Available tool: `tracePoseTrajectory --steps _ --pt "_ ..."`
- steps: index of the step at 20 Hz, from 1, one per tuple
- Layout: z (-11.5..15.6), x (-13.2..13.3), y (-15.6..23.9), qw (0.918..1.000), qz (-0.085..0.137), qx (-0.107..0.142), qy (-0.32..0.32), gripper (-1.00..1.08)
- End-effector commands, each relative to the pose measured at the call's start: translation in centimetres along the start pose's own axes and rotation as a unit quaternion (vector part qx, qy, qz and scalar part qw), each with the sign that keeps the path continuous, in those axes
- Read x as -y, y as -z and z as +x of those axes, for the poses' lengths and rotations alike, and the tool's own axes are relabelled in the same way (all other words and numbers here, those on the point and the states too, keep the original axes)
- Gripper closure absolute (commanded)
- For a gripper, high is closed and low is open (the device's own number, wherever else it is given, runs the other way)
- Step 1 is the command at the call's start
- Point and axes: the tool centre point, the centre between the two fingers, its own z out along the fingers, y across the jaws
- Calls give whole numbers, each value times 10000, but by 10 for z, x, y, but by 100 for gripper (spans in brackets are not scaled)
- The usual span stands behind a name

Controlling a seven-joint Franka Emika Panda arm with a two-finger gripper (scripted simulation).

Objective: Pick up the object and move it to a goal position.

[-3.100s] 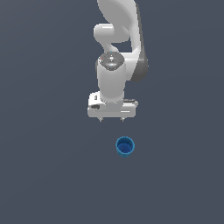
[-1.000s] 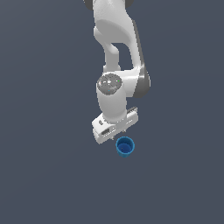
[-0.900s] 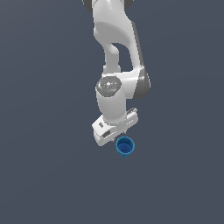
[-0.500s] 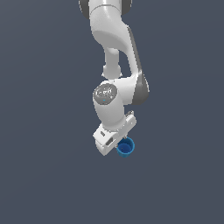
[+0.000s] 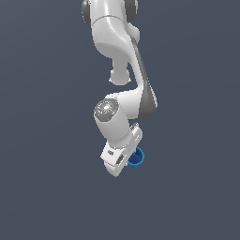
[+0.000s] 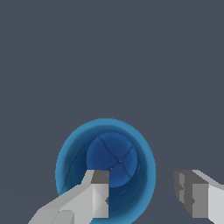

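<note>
Room is plentiful on every side in the exterior view: you see one flat, dark grey floor (image 5: 42, 187) running unbroken to each edge of the picture. The white arm (image 5: 119, 51) comes down from the top and bends low, its wrist tilted toward the exterior view's left. The gripper (image 5: 123, 161) sits right down at the blue cup (image 5: 136, 159), and from here its white body covers only the cup's left edge, so you see most of the cup poking out on the exterior view's right of the hand. You cannot judge the jaw gap from this angle.

Turn to the wrist view and you look straight down into the cup (image 6: 105, 168). You see its lighter blue rim as a full ring and the darker blue bottom inside it; it stands upright on the floor (image 6: 109, 52). The two fingers (image 6: 98, 192) stand well apart. One finger overlaps the cup's mouth and part of its rim; whether it dips inside the rim or sits above it you cannot tell. The other finger (image 6: 194, 197) stands clear outside the cup, with bare floor showing between it and the wall. So the cup's wall lies between the two fingers, nearer the second, and nothing is pinched.
</note>
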Motion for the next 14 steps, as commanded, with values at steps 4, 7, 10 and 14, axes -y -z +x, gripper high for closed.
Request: tracePoseTrajectory --steps 4,7,10,14 --pt "5 -7 -4 9992 23 -168 362 -20" --pt "6 -10 -5 9986 27 -226 480 -20" --pt "7 -11 -6 9981 29 -261 550 -20" --pt "7 -11 -6 9981 29 -264 555 -20"
